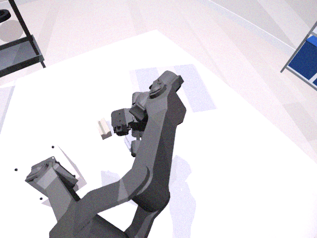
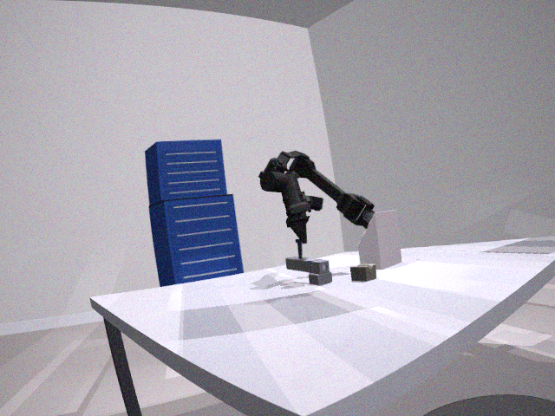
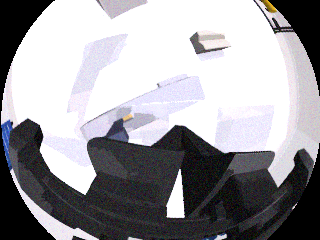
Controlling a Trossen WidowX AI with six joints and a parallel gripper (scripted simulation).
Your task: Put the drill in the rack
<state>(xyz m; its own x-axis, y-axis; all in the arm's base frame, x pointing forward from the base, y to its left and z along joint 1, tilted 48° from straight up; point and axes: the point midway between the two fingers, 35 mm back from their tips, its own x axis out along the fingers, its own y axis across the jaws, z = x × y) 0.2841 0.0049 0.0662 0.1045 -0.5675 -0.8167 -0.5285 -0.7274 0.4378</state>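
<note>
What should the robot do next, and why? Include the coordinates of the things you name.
I'd have the shut hand (image 1: 138, 126) (image 2: 304, 240) (image 3: 181, 131) line up over the small tab at the grey bar's side, probably the key, then push gently down. The thin upright piece, probably the drill, pokes up from the grey bar (image 1: 128, 143) (image 2: 305, 264) (image 3: 182, 94), and the fingertips look close to its top, but I can't tell if they touch.

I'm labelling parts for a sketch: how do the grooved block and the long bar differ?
The grooved block is short; the long bar is several times longer. The block has a groove along its top; the bar carries an upright post. Both are straight-sided.
</note>
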